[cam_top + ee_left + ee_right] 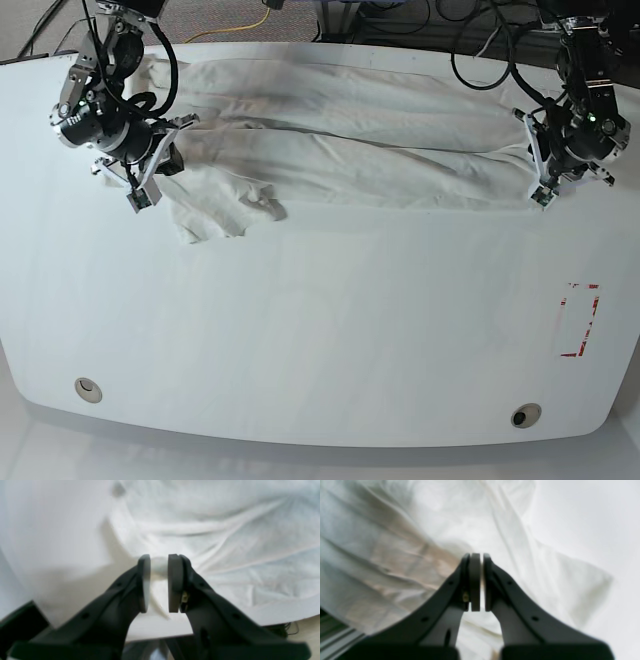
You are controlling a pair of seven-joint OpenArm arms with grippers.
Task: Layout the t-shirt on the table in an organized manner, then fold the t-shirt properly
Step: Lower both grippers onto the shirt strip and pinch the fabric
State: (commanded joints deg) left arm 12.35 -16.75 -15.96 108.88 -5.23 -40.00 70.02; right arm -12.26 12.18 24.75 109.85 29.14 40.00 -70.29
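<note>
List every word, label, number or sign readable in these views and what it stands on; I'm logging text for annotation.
No readable text in any view.
The t-shirt shows only plain white cloth; no lettering is visible.
The table bears a red-outlined rectangle mark, a sign without letters or numbers.
The left end effector and right end effector carry no legible labels; both wrist views are blurred.

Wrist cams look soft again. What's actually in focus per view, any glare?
Left wrist: soft throughout, the left tool and t-shirt folds both smeared, pads closed on a bunched bit of cloth. Right wrist: equally blurred, right tool fuzzy-edged, cloth washed out towards the upper right. Base: sharp; even light, mild sheen on the table, soft shadows in the shirt folds.
</note>
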